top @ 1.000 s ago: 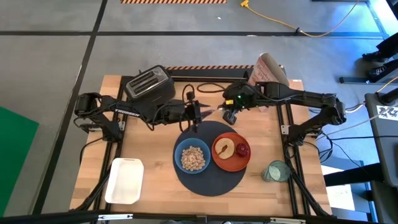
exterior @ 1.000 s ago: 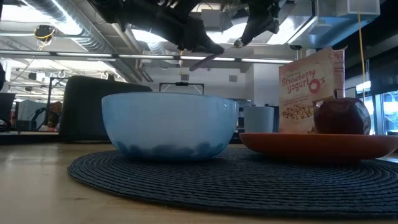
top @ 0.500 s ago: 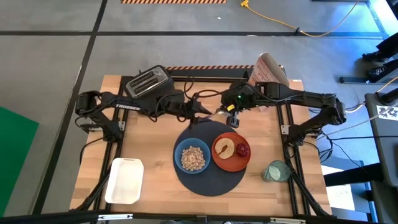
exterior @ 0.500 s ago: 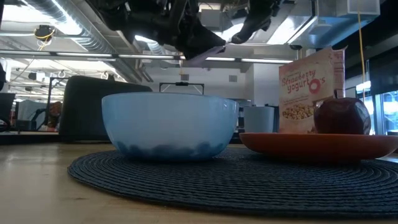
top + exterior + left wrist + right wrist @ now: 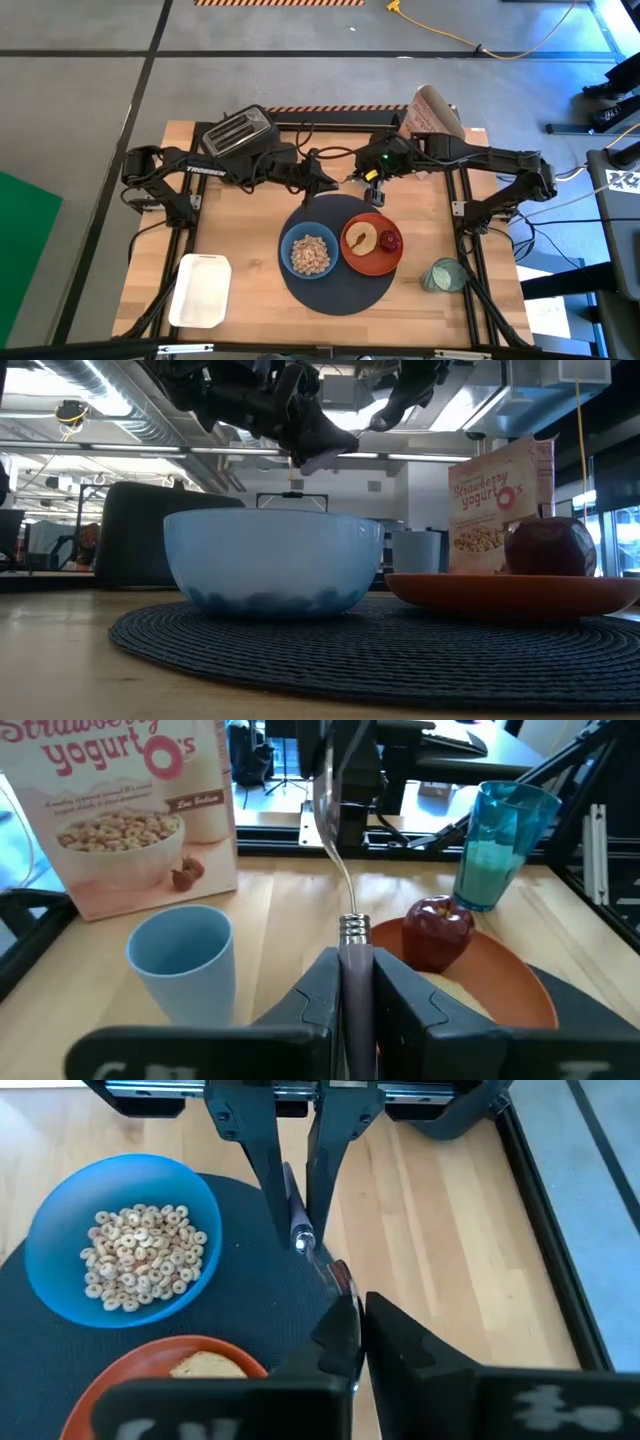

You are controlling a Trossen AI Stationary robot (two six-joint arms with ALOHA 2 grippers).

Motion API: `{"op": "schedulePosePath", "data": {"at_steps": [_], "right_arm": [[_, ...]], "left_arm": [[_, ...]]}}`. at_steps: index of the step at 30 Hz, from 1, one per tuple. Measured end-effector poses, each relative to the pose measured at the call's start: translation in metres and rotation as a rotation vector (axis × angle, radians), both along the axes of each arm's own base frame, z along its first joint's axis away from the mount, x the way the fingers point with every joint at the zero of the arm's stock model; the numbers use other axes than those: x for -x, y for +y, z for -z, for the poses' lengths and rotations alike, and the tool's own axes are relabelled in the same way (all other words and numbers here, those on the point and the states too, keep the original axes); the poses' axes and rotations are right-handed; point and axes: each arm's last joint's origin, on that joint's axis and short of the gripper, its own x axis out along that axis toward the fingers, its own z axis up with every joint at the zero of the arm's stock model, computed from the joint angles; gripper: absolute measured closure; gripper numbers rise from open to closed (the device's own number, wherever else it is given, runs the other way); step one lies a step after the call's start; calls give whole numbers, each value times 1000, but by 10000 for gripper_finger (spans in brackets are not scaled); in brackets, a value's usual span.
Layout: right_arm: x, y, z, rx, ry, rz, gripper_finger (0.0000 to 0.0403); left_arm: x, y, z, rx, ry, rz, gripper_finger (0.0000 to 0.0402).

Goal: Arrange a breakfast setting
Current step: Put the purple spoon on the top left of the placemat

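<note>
Moved: left gripper (image 5: 355, 982) has closed onto the spoon (image 5: 340, 885) handle.
Right gripper (image 5: 350, 1342): pinches the spoon's other end.
Arms: raised, tip to tip.

A black toaster (image 5: 240, 137) stands at the far left of the wooden worktop (image 5: 235, 220), a white tray (image 5: 200, 290) near its front left corner, a pale blue cup (image 5: 185, 963) beside the cereal box (image 5: 125, 805).
</note>
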Motion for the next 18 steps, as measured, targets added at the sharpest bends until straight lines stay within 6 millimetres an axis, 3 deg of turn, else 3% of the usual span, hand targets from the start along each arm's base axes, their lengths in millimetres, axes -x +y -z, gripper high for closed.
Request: {"op": "schedulePosePath", "data": {"at_steps": [7, 13, 18], "right_arm": [[-1, -2, -5, -16, -55, 95, 294], [13, -4, -17, 58, -101, 232, 222], [28, -3, -31, 53, -152, 253, 204]], "left_arm": [[1, 0, 12, 66, 96, -21, 368], [-5, 1, 49, 186, 227, -68, 368], [-1, 2, 88, 301, 311, -138, 368]]}}
